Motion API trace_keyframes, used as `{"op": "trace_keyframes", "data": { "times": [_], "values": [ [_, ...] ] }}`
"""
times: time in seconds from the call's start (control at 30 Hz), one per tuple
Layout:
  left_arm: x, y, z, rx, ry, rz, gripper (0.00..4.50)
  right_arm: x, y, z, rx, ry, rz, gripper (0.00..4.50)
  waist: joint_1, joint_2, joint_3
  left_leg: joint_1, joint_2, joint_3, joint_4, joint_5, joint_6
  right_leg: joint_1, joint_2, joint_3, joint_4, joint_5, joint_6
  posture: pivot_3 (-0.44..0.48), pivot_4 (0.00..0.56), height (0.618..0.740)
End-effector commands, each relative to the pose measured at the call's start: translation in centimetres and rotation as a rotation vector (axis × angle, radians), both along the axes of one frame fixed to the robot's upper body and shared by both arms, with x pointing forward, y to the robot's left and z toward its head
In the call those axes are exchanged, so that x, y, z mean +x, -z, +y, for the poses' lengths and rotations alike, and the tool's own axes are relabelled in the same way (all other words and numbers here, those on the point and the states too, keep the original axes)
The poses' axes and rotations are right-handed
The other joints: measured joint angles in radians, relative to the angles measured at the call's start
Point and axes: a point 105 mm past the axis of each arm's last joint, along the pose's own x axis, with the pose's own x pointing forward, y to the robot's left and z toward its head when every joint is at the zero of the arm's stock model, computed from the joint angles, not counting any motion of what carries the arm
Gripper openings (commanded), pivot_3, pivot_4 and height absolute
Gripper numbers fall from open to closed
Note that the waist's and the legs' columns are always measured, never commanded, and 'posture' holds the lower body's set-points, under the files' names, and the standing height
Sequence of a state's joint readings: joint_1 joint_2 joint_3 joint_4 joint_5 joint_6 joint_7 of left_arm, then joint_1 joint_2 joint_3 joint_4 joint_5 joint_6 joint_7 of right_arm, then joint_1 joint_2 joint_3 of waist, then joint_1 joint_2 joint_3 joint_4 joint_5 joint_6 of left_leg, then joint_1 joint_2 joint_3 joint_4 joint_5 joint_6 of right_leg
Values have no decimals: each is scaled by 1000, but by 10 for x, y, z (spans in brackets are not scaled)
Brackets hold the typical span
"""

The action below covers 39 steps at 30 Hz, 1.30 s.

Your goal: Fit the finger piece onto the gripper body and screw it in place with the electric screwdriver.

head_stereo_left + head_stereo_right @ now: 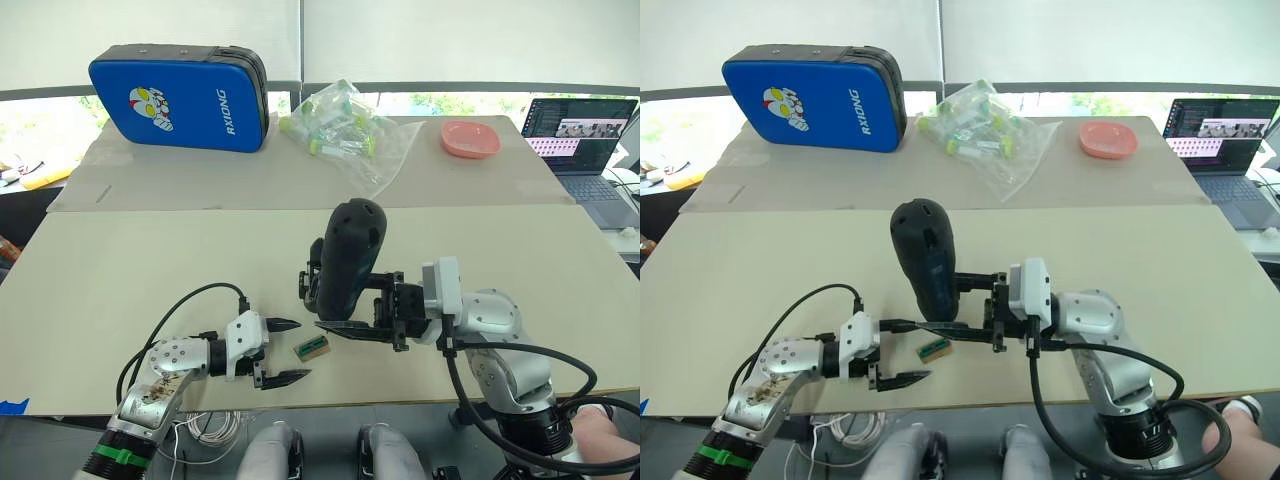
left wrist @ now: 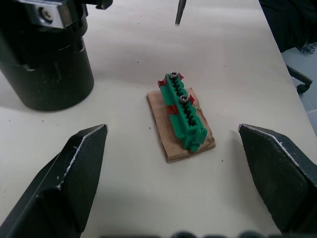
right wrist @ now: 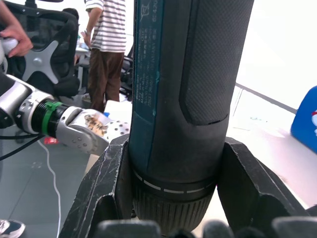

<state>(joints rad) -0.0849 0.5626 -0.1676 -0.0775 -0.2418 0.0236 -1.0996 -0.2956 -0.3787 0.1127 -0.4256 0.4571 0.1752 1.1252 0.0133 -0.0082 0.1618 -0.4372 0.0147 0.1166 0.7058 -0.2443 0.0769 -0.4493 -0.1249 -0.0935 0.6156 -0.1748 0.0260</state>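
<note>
My right gripper is shut on the electric screwdriver, a thick black cylinder held nearly upright with its rounded end up, over the table's near middle. A small tan-and-green block lies on the table. My left gripper is open and low over the table, with the block just ahead of its fingertips and nothing between them. The finger piece is out of view.
A blue zip case, a clear bag of tubes and a pink dish lie at the table's far side. A laptop stands at the far right. The table's front edge runs just behind both grippers. A person stands off to the left of the table.
</note>
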Motion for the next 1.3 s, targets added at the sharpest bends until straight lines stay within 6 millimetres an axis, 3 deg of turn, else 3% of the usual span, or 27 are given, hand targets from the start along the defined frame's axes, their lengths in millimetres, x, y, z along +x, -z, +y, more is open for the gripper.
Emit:
{"op": "trace_keyframes", "data": {
  "times": [0.03, 0.27, 1.3],
  "values": [
    [3, 2, -6, -16, 10, 9, 4500, -4, -9, 1, 28, -16, -65, 1966, 2, 0, 0, 1, 0, 0, 0, 0, 0, 1, 0, 0, 0, 0, 0, 0, 150, 740],
    [5, 6, -6, 5, 47, 34, 4500, -2, -3, 1, 1, -23, -55, 1966, 2, 0, 0, 8, 0, -1, 0, -2, 4, 9, 0, -1, -2, -1, 0, 0, 150, 740],
    [4, 12, -19, 20, 78, 50, 4500, 2, 4, 9, -6, -22, -16, 1966, 11, 0, 0, 9, -1, -1, 0, -4, 5, 10, -4, -3, -4, -1, 0, 0, 150, 740]
  ]
}}
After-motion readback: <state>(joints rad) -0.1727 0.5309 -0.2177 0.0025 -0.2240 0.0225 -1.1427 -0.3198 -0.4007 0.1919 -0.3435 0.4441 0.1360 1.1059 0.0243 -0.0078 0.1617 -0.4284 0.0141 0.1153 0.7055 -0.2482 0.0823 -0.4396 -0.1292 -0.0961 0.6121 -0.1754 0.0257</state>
